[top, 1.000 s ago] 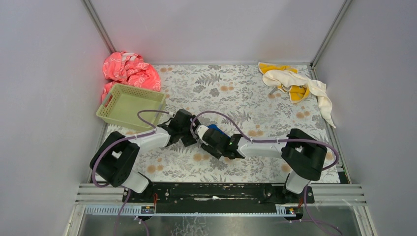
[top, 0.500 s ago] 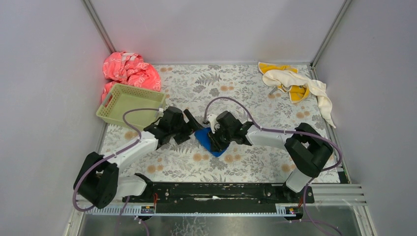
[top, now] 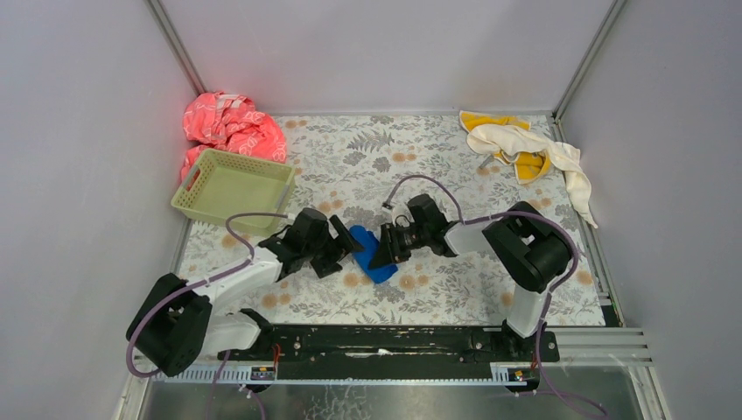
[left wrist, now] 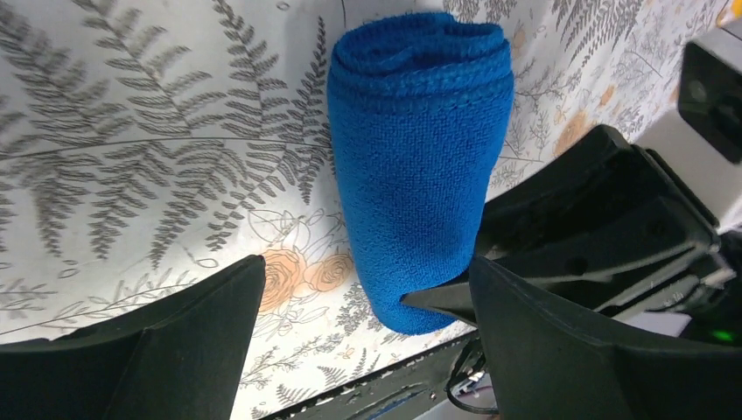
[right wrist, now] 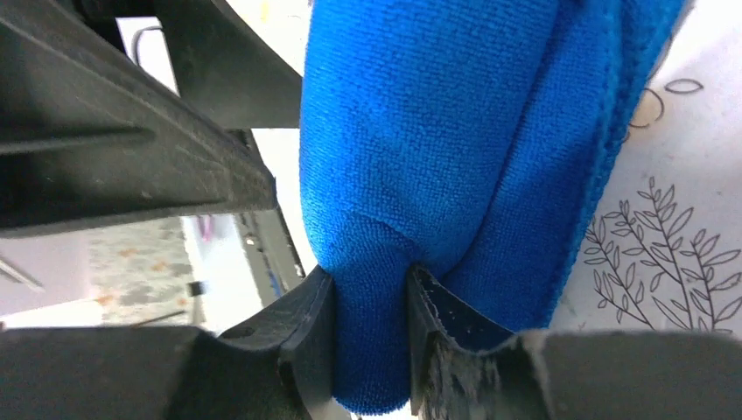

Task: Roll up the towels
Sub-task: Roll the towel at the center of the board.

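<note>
The blue towel (top: 372, 254) lies as a short, tight roll near the middle of the fern-printed desk (top: 367, 157), a little toward the near edge, its long axis running roughly from 11 to 5 o'clock in the top view. The left fingers (left wrist: 166, 350) come in from its 9 o'clock side and stand wide open, both on the roll's left side; the left wrist view shows printed desk between one finger and the cloth, and the other finger sits just beside it without pressing. The right fingers (right wrist: 302, 337) reach in from 3 o'clock and are closed on the blue towel, pinching a fold of its outer layer between their tips, as the right wrist view shows close up. The cream-white towel (top: 512, 140) lies crumpled at the desk's far right corner, about 1 o'clock, draped over the yellow-orange towel (top: 530, 166), with one long end trailing down along the right edge. At 10 o'clock a pale green basket (top: 232, 188) sits by the left edge, and the pink-red cloth (top: 229, 127) is bunched just beyond it in the far left corner.
</note>
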